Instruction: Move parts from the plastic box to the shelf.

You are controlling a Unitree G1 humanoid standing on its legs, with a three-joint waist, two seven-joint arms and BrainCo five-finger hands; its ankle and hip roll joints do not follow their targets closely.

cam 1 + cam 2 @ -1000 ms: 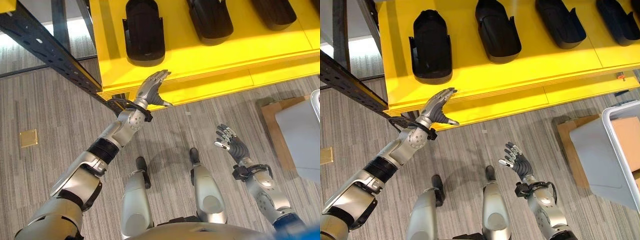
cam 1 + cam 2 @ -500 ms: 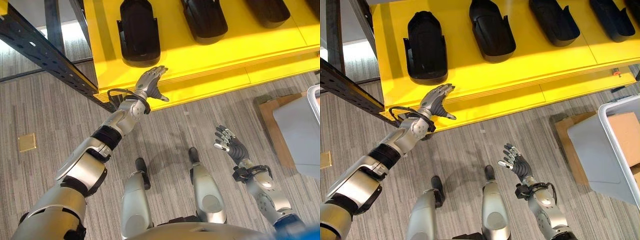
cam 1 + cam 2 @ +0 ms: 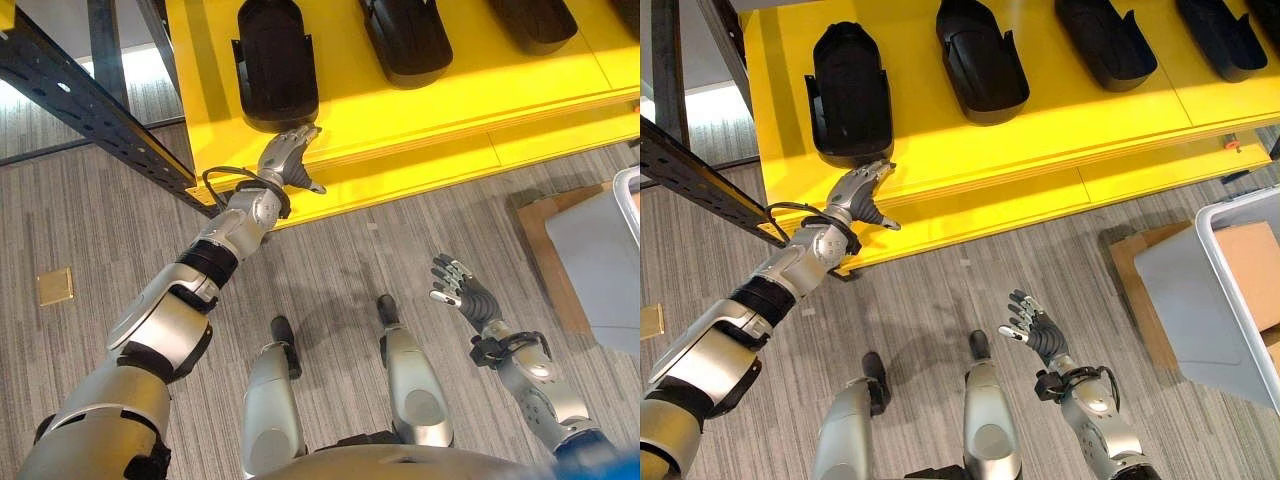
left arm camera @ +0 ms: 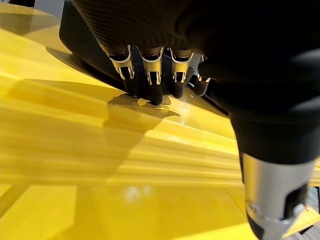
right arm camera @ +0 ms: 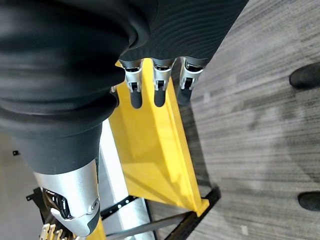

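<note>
The left hand, fingers straight and relaxed, reaches the near end of the leftmost black part on the yellow shelf; the part's long axis runs near-to-far. The right hand hangs spread and empty, nearer the plastic box at right.

The left hand reaches out with straight fingers, their dark tips resting against the near edge of a black part that sits on the yellow shelf
</note>
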